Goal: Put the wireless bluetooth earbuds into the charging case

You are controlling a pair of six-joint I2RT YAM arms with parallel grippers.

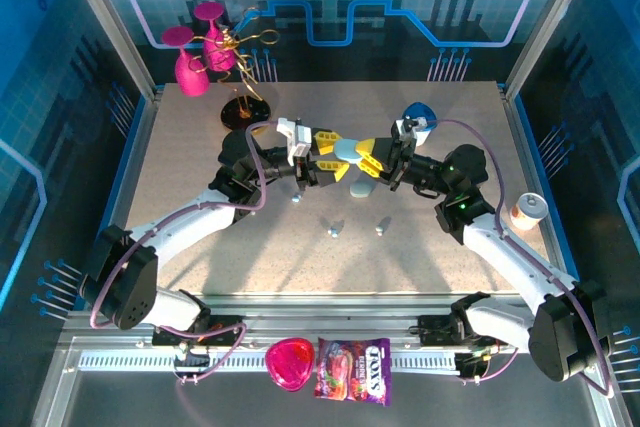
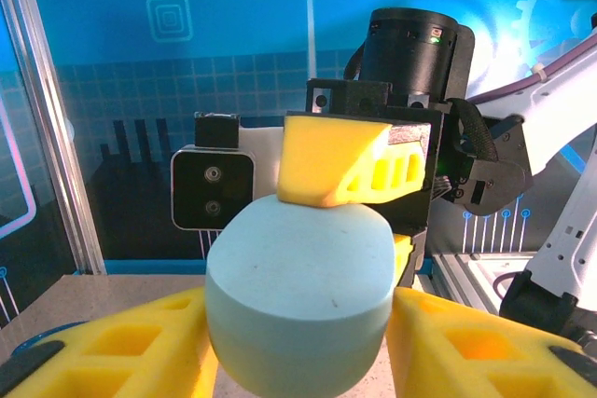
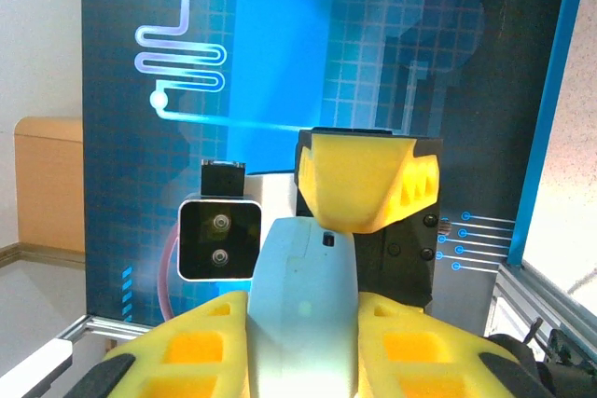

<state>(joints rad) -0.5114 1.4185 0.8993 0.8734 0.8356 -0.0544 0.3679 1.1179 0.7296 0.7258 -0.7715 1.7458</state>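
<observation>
Both arms meet over the middle of the table (image 1: 180, 147), well apart from every edge. On the near side I have free room, where the earbuds (image 1: 335, 230) lie. On the candy bag (image 1: 353, 370) at the near rail I read "FOX'S". The left gripper (image 1: 338, 159) and the right gripper (image 1: 368, 159) each have their jaws clamped on the charging case (image 1: 350, 152), which is between them.

Closing off mid-table around the charging case (image 1: 352, 153); leaving bare table (image 1: 430, 262) open nearer, dotted with three earbuds (image 1: 334, 231).
</observation>
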